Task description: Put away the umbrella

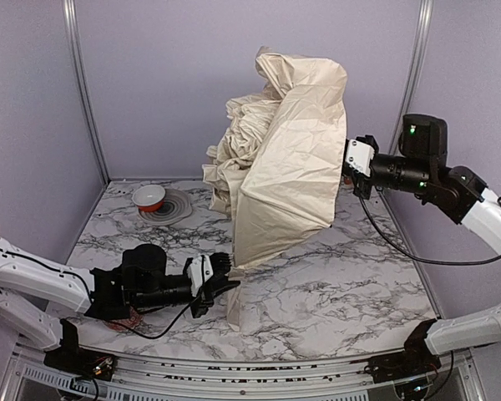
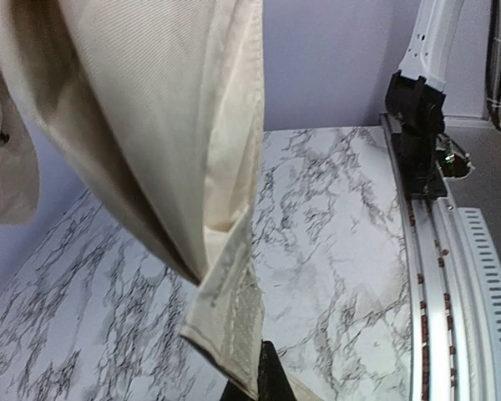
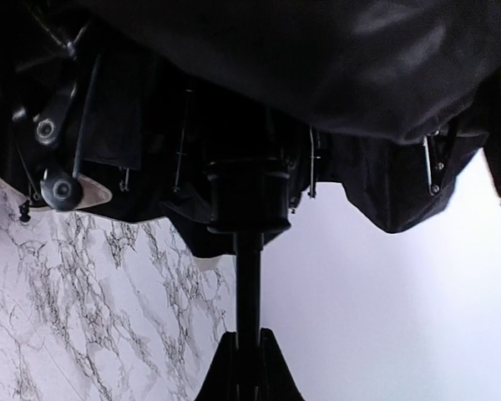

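Lower left of your frame: left gripper (image 1: 225,280) clenched on the hanging hem of the umbrella (image 1: 288,167). Canopy is half-open at centre, fabric held up above the marble table (image 1: 359,284). Right of centre, right gripper (image 1: 349,174) grasps its black shaft (image 3: 248,284).

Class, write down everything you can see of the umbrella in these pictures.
The umbrella is half collapsed, its cream fabric canopy crumpled and billowing, held up above the marbled table. Underneath it looks dark, with thin ribs and a black shaft. The right gripper is shut on the shaft; the left gripper pinches a cream strap hanging at the canopy's lower edge.
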You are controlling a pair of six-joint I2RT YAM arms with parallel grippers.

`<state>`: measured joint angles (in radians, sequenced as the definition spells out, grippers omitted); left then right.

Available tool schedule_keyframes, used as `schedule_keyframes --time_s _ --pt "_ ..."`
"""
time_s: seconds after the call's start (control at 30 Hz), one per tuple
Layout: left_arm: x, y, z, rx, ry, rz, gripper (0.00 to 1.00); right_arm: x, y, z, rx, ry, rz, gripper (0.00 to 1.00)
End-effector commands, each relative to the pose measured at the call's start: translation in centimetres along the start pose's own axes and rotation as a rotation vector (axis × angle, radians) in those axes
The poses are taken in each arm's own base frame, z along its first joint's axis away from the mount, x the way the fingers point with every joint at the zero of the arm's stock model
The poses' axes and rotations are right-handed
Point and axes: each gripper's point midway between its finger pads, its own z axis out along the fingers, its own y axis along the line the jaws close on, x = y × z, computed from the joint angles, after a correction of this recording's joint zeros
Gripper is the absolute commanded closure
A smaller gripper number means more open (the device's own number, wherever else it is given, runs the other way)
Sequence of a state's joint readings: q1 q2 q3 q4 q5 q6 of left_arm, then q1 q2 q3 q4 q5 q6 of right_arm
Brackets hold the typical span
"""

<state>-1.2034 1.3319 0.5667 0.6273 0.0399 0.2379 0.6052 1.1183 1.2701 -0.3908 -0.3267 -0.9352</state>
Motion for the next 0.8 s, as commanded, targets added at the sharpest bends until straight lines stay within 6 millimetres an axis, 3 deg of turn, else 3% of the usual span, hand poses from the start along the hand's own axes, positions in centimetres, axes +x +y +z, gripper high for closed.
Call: schedule_keyframes --time_s 0.0,0.17,0.3,0.53,0.77 --pt "2.6 5.0 -1.3 -0.222 0.109 0.123 1.00 -4.1 1.1 -2.2 0.034 -0.087 -0.031 1.00" --pt "3.0 9.2 -1.2 -0.306 0.144 0.202 1.00 -4.5 6.9 -2.3 -0.112 -0.091 -0.070 1.00" --pt "2.0 12.0 -0.2 -0.360 0.131 0.275 1.00 -1.4 12.6 -1.5 -0.258 -0.005 -0.109 1.00" --pt "1.4 15.0 2.8 -0.373 0.140 0.412 1.00 2.2 19.2 -1.3 -0.403 0.040 -0.127 1.00" --pt "1.6 16.2 6.2 -0.338 0.128 0.467 1.00 7.5 26.4 -0.4 -0.533 0.116 -0.143 1.00"
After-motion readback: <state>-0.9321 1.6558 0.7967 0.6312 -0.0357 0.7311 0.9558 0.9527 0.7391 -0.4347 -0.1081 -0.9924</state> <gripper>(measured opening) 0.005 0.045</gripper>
